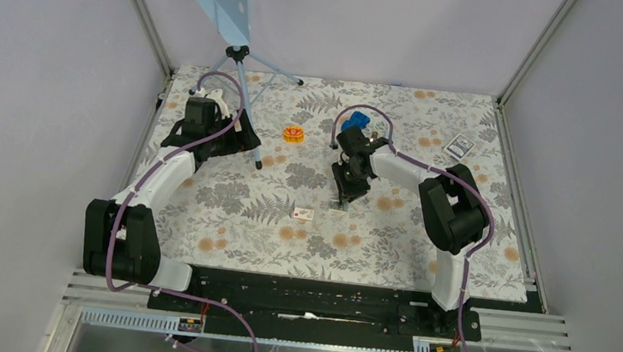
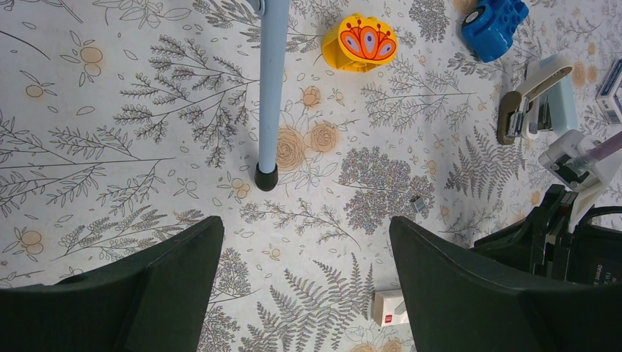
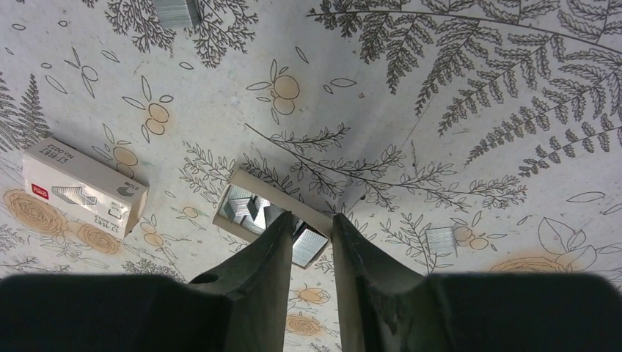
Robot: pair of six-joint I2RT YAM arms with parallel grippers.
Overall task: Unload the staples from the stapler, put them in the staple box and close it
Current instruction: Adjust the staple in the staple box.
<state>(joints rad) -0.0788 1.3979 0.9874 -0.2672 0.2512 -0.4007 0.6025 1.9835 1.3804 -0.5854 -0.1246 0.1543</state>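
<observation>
Silvery staples (image 3: 306, 248) sit between the narrowed jaws of the right gripper (image 3: 313, 220). Pinched or not, can't tell. Squeeze gently, square across them, over the tray (image 3: 236, 192).

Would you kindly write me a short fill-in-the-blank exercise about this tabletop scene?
1. The left gripper hangs ___, holding nothing.
2. The light blue tripod leg ends in a ___ foot.
3. The toy block nearest the stapler is ___.
4. In the top view, the small white box lies to the ___ of the right gripper.
Missing words: open; black; blue; left.
</observation>
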